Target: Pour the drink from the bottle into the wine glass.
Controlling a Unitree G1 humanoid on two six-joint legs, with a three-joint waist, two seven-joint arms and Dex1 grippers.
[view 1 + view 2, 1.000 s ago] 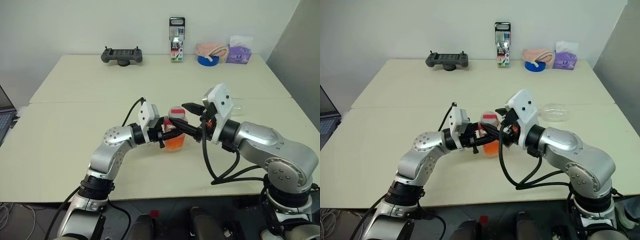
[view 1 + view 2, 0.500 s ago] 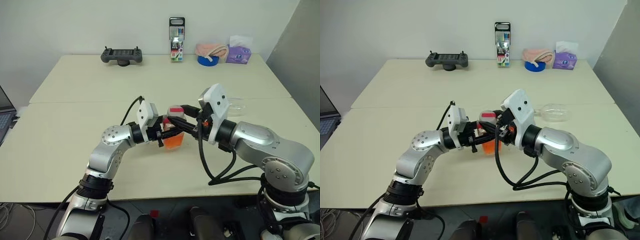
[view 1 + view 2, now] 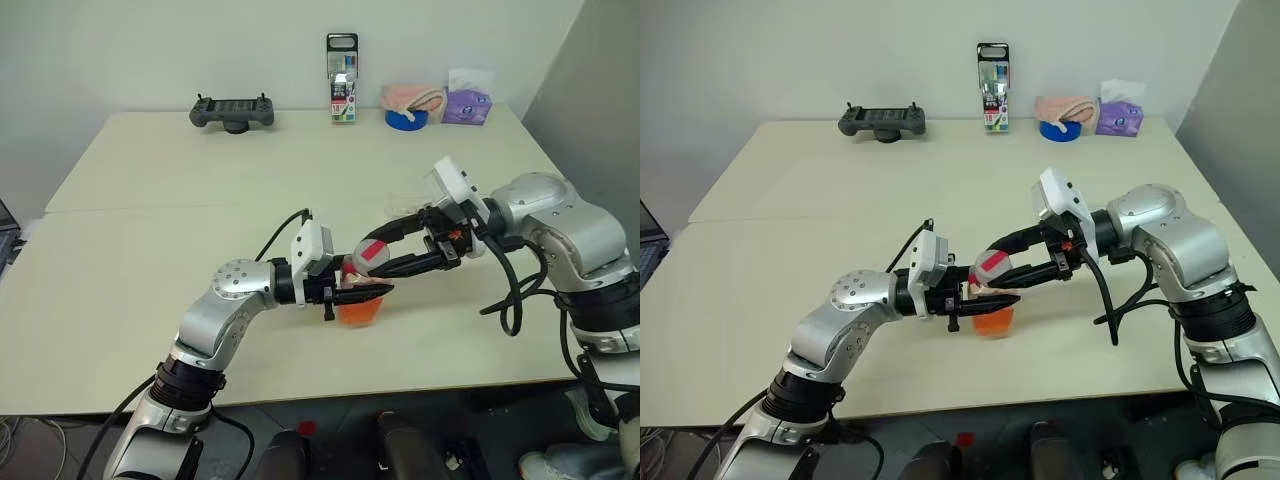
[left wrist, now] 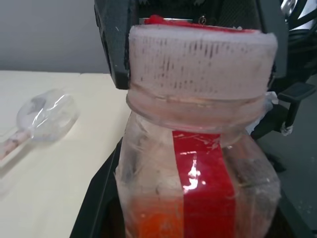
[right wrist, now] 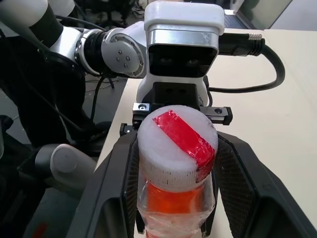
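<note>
- Presently the bottle [image 3: 358,297] is held in the air above the front middle of the counter [image 3: 150,230], tilted a little, with its white cap [image 3: 372,253] striped in red leaning toward the robot's right.
- Inside it, the drink [image 3: 993,320] sits as an orange band at the bottom.
- From the left, the left hand [image 3: 352,295] reaches in about level, and its black fingers are clamped on the bottle's lower body.
- From the right, the right hand [image 3: 388,250] comes in angled slightly downward; its two black fingers [image 5: 240,178] flank the cap on either side.
- Whether those fingers actually press the cap or only bracket it, I cannot tell.
- Lying on its side on the counter just behind the right arm is the wine glass [image 4: 47,115], well apart from the bottle.
- Along the far edge of the counter stand a dark handheld controller [image 3: 231,109], a tall box of pens [image 3: 341,65], a blue tape roll [image 3: 407,118], a pink cloth [image 3: 411,97] and a purple tissue pack [image 3: 468,103].
</note>
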